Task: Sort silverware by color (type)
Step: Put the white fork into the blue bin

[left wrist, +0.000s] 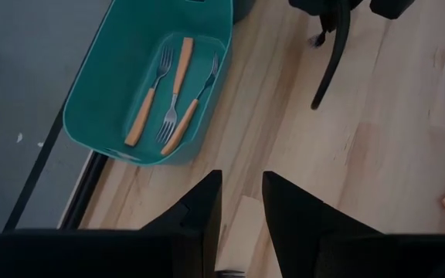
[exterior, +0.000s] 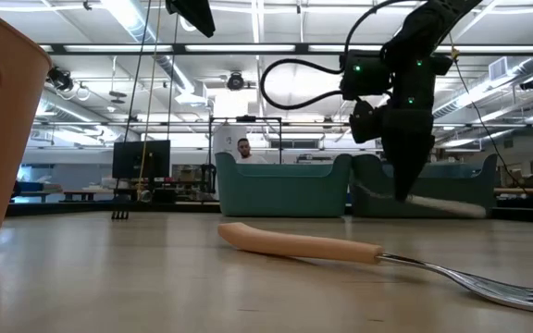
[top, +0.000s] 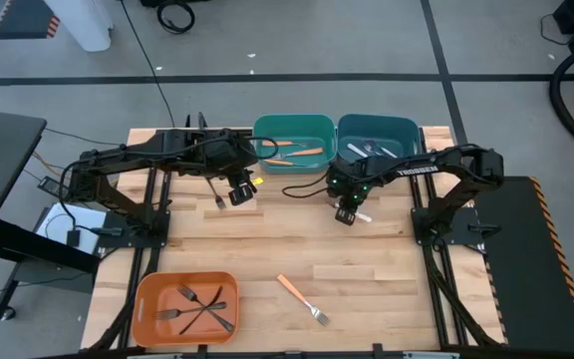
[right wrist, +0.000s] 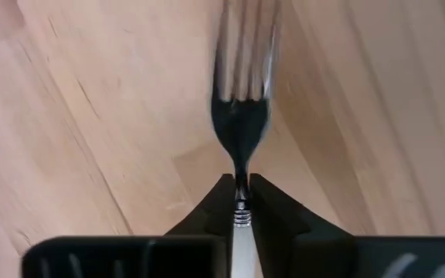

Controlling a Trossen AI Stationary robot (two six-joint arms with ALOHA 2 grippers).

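My right gripper [top: 347, 211] hangs low over the table in front of the blue bin [top: 409, 130], shut on a shiny silver fork [right wrist: 240, 123]. Its pale handle [exterior: 447, 205] sticks out sideways in the low view. My left gripper [top: 239, 191] is open in front of the teal bin [top: 265, 128] and holds nothing. A small dark fork [top: 217, 198] lies on the table just beside it. An orange-handled fork [top: 301, 298] lies flat on the near part of the table. The teal bin holds orange-handled forks [left wrist: 168, 93]. My right gripper pinches the silver fork between its two fingers at the thin neck [right wrist: 240, 184], between the tines and the handle. The fingers come from above, pointing down, and lie across the fork. The fork sits nearly level, seemingly clear of the table, tines [right wrist: 242, 46] forward and handle trailing.
An orange bin [top: 145, 317] with dark forks sits at the near left corner. The blue bin holds silver forks. Bare wood lies in the middle of the table between the far bins and the near edge. A person sits in the room beyond the table.
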